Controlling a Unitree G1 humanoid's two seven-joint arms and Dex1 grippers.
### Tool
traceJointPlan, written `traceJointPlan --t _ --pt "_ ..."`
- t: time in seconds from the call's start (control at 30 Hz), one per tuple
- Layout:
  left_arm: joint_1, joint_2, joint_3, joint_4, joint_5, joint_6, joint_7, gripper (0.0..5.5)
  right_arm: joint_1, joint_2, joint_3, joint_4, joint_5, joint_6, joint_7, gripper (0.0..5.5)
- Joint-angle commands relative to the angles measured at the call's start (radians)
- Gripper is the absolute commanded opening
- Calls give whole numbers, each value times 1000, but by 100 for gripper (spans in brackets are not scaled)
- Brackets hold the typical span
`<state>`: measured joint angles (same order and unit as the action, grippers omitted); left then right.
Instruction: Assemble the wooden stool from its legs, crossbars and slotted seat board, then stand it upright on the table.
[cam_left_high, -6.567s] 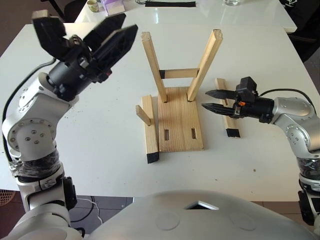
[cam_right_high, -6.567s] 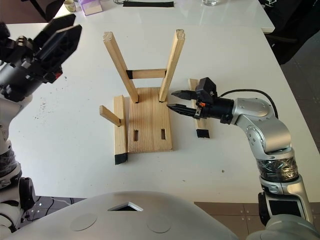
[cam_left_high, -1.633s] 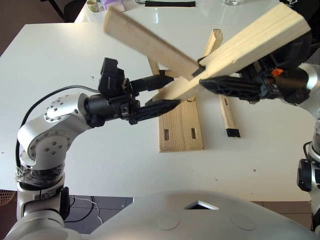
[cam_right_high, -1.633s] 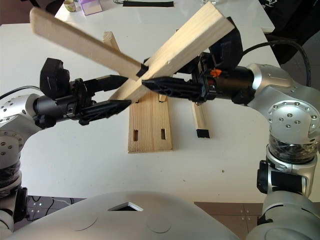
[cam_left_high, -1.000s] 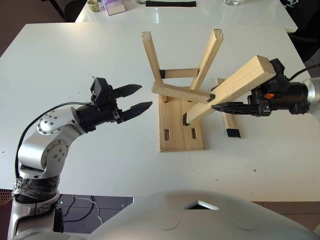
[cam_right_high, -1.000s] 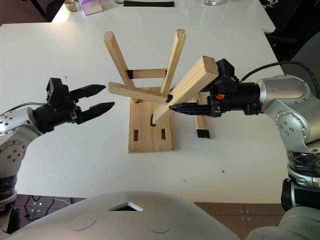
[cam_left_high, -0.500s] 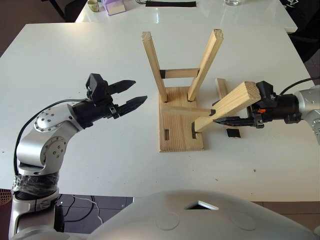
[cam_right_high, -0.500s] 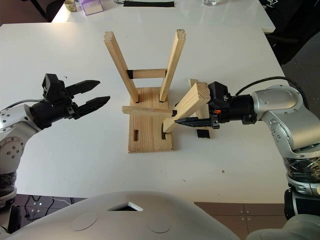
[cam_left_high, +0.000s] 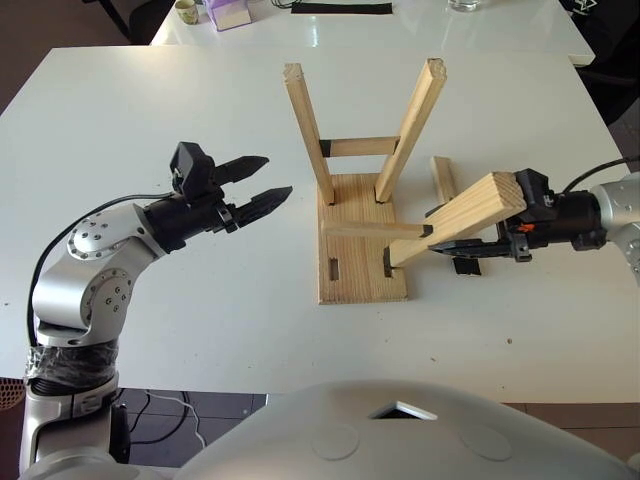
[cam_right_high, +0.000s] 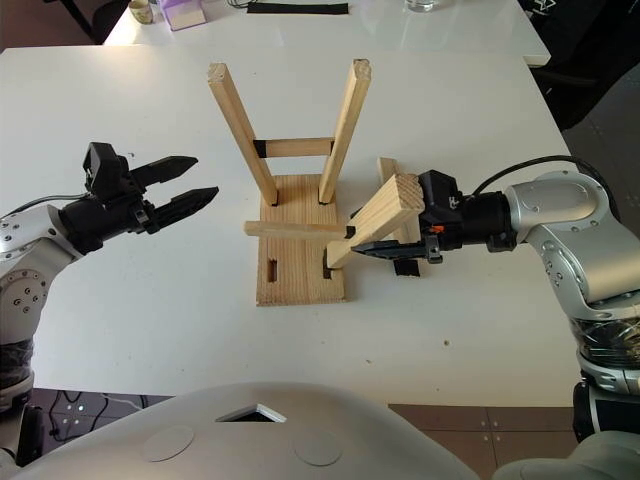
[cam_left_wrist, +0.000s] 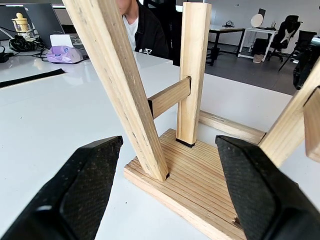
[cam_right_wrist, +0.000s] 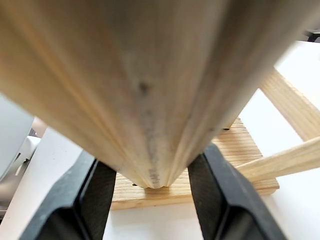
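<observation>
A glossy white tabletop (cam_left_high: 150, 100) carries the parts of a stool. At the left, the left end effector (cam_left_high: 270, 175) hangs above the surface. Its two black, tapered, rough-textured fingers (cam_left_wrist: 85, 195) are spread wide and hold nothing. They point toward the stool parts from well apart.

In the middle lies the board (cam_left_high: 362, 285), a flat rectangle of pale wood with lengthwise grain. Two square-sectioned pale legs rise from its far end, the left leg (cam_left_high: 306, 130) and the right leg (cam_left_high: 412, 125), splaying like a V. A short flat crossbar (cam_left_high: 358, 147), dark at its joints, links them midway. Near the board's front edge a small rectangular slot (cam_left_high: 333, 268) lies open.

To the right, the right end effector (cam_left_high: 445, 235) pinches a third leg (cam_left_high: 465, 212) between its black fingers (cam_right_wrist: 95, 195). This thick square beam tilts, its dark-tipped lower end at the board's right-hand slot; whether it sits inside cannot be told. A second crossbar (cam_left_high: 370, 230) juts leftward from it, above the board. Beside the board, a fourth leg with a black end lies flat on the tabletop.
</observation>
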<state>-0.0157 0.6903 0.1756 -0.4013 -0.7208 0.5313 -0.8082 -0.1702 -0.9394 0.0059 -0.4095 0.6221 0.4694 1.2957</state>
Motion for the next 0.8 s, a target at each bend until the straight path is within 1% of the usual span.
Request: traceJointPlan --t 0.03,0.27,0.4,0.73,0.8 --pt "0 -5 2 1 11 4 6 345 14 -16 15 -11 -4 20 13 204" --pt "-15 -1 -12 9 22 6 -3 345 26 -18 17 -14 -7 21 10 204" --pt "-25 1 -23 16 29 6 -7 345 39 -21 35 14 -52 -1 3 204" --pt "-8 -6 -27 4 39 3 1 345 87 -97 55 11 -49 -15 71 204" --pt "-6 -10 -28 4 43 2 5 345 84 -110 73 28 -80 -20 71 204"
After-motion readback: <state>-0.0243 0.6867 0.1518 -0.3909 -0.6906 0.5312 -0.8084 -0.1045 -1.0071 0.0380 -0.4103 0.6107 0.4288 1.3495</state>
